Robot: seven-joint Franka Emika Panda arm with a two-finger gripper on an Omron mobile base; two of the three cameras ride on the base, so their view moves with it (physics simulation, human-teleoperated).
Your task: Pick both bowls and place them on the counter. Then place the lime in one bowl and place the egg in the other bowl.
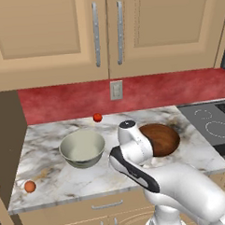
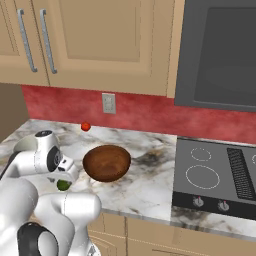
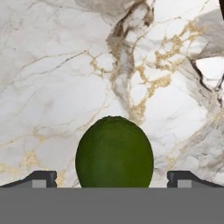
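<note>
On veined marble counter (image 3: 52,65), smooth round lime (image 3: 114,152)

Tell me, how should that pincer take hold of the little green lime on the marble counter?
Across its widest middle, coming straight down from above. The lime is a smooth round ball lying free on the counter, so it offers no handle or edge, only its sides. The open pincer already has a fingertip on either side; closing at mid-height should keep it from slipping out.

White robot arm (image 1: 183,185) made of smooth, rounded glossy segments, with dark grey bands at its joints and two small dark fingertips (image 3: 41,178).
</note>
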